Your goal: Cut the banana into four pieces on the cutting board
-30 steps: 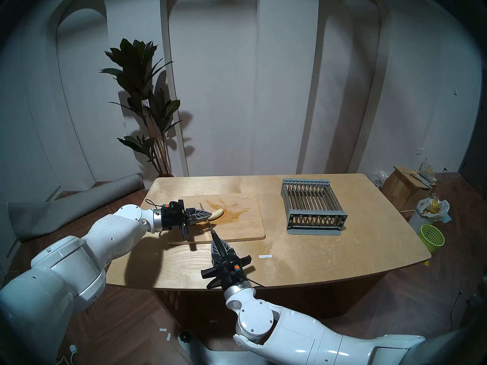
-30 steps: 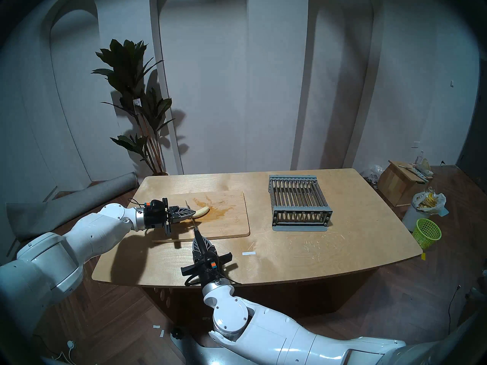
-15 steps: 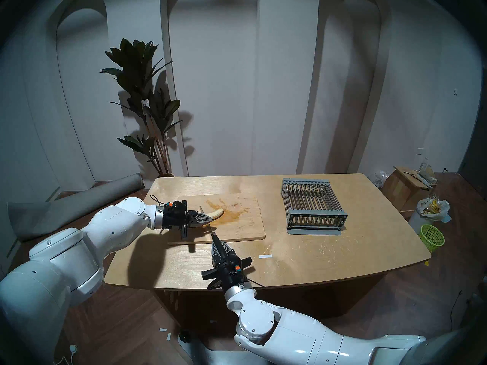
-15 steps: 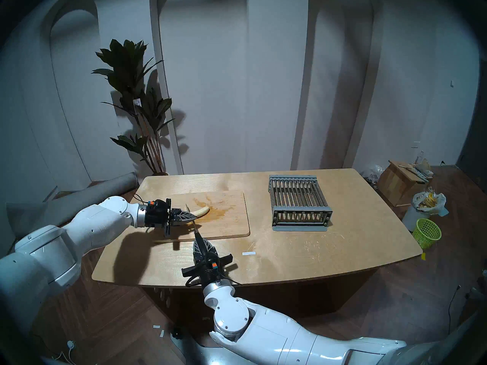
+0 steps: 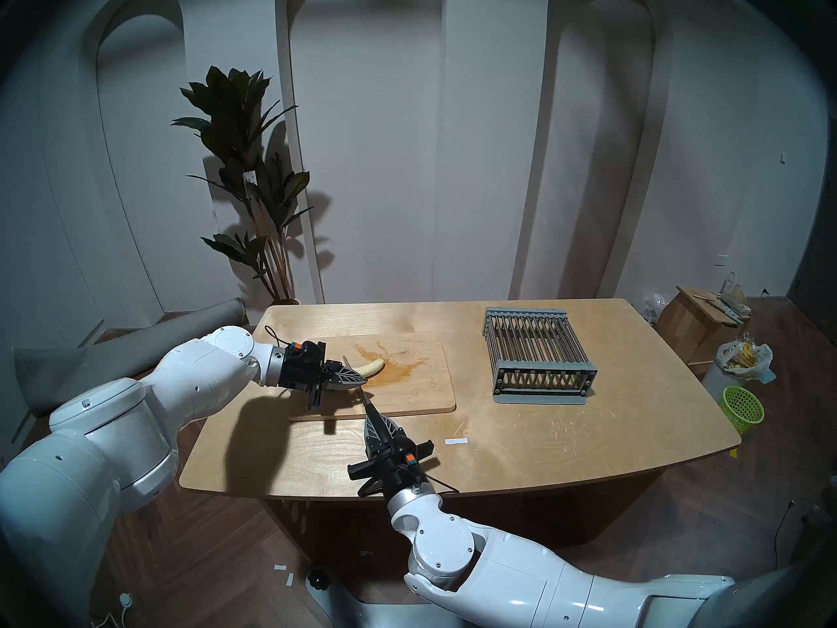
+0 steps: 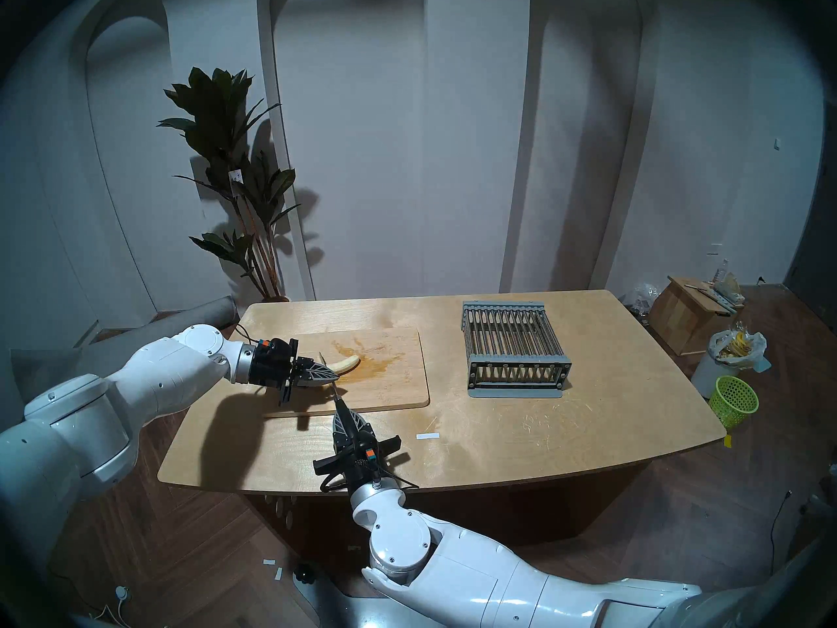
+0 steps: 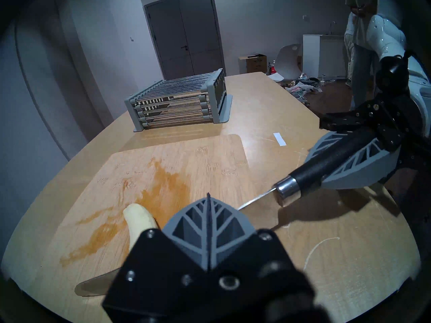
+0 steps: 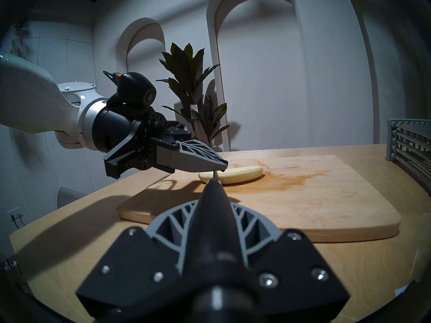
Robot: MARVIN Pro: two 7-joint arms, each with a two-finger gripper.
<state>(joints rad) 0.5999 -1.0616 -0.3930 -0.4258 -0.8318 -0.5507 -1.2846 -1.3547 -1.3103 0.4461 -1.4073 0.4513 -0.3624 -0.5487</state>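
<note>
The peeled banana point(image 5: 373, 367) lies whole on the stained cutting board point(image 5: 407, 389), left of its middle. My left gripper point(image 5: 362, 379) is shut and empty, tilted down, its tip just above the banana's left end point(image 8: 233, 174). My right gripper point(image 5: 372, 413) is shut on the black handle of a knife point(image 7: 314, 173) at the board's near edge. The blade point(image 5: 355, 378) runs away from me, under the left gripper, across the banana's left end. I cannot tell whether it has entered the fruit.
A grey slatted rack point(image 5: 539, 355) stands on the right half of the wooden table point(image 5: 543, 432). A white tape strip point(image 5: 456, 441) lies near the right gripper. A green basket point(image 5: 743, 407) and bags are on the floor at the right.
My left arm swung its elbow back and the shut gripper tipped downward, drawing slightly off the banana so more of it shows. The banana and the right arm with the knife stayed nearly still.
</note>
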